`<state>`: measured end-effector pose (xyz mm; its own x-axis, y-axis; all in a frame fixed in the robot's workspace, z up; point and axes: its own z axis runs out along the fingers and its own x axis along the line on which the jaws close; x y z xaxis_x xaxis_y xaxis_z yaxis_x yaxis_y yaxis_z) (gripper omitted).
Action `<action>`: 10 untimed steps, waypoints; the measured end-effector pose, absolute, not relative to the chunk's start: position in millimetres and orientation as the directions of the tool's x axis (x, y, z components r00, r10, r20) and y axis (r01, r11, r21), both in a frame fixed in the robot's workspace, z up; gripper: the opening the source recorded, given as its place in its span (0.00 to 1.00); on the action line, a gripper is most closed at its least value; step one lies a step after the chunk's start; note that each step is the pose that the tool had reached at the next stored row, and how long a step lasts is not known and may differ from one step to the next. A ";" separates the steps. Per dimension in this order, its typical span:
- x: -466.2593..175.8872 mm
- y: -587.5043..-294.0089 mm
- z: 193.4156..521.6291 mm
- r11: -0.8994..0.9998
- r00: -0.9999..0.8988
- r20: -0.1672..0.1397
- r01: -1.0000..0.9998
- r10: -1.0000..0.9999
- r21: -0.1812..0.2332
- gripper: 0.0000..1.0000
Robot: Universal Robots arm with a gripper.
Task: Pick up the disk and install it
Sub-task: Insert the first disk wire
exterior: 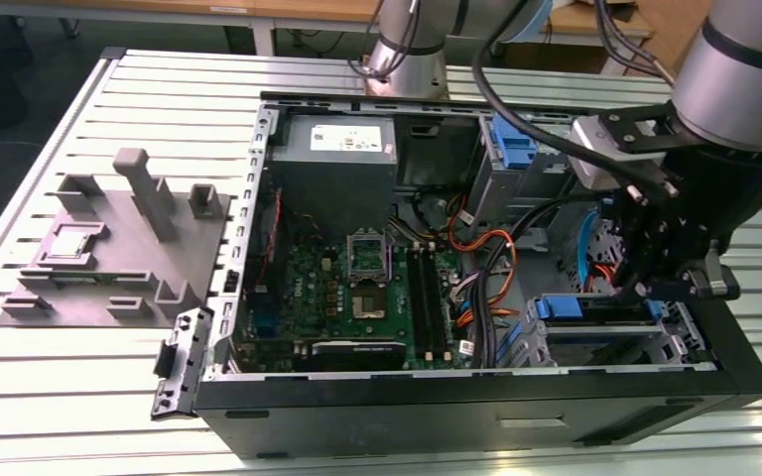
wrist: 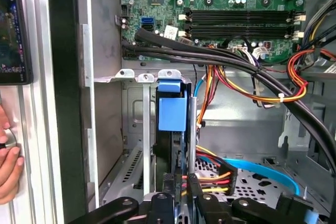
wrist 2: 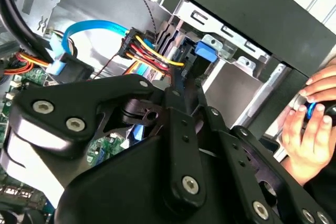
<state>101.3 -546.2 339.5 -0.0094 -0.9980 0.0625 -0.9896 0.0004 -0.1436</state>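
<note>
Disk (wrist: 172, 113): stood on edge in drive cage (exterior: 602, 332) at near right corner of open computer case (exterior: 487, 397) in exterior view; blue carrier tab visible in both wrist views.
Handling, judged: rigid, fairly heavy, shock-sensitive; smooth metal faces; best held across the flat sides, clear of the cables.
Gripper (wrist: 178, 184): directly above disk; jaws narrow, apparently closed on its edge.
Case contents: motherboard (exterior: 354, 283), power supply (exterior: 334, 149), coloured cables (wrist: 252, 85).
Grey stand (exterior: 116, 248): on desk (exterior: 51, 397), left of case.
Hand (wrist 2: 307, 129): outside the case wall.

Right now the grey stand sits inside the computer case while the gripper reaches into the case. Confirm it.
Wrong. The grey stand sits outside the computer case, on the table, at the exterior view's left. The gripper does reach into the case.
</note>
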 end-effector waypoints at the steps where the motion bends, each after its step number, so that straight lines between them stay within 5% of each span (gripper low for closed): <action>1: 101.5 -546.2 341.1 0.000 -0.009 0.062 -0.990 -0.998 -0.141 0.24; 5: 101.7 -546.2 342.0 0.001 -0.009 0.062 -0.991 -0.998 -0.135 0.10; 10: 101.8 -546.2 342.2 0.001 -0.009 0.063 -0.991 -0.998 -0.134 0.10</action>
